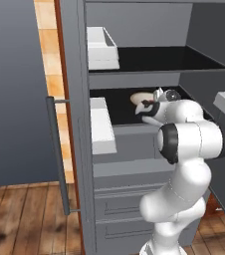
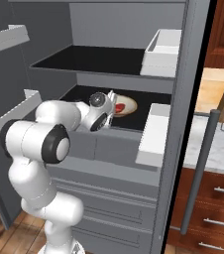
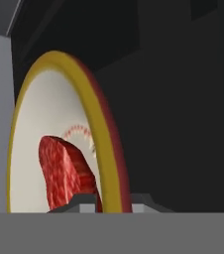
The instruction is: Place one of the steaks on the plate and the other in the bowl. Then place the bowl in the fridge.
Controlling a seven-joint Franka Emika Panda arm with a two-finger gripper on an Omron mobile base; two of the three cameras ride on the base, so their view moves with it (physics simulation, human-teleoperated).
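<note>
The fridge [image 1: 79, 74] [image 2: 183, 74] stands open in front of me. Inside it, my arm reaches in over the lower black shelf [image 1: 119, 109] [image 2: 84, 94]. The bowl [image 1: 140, 96] [image 2: 127, 105] [image 3: 49, 119], cream inside with a tan rim, sits level at that shelf. A raw red steak [image 2: 119, 107] [image 3: 67, 171] lies in it. My gripper [image 1: 146, 105] [image 2: 112, 108] [image 3: 106, 204] is shut on the bowl's near rim. Whether the bowl touches the shelf I cannot tell. The plate is out of view.
White door bins [image 1: 102, 47] [image 2: 161, 52] hang at two heights on the open door, the lower bin [image 1: 102, 127] [image 2: 153, 134] close beside my hand. An upper black shelf [image 1: 164, 59] lies above. The long bar handle [image 1: 58, 154] [image 2: 200, 168] and drawer fronts [image 1: 119, 199] sit below.
</note>
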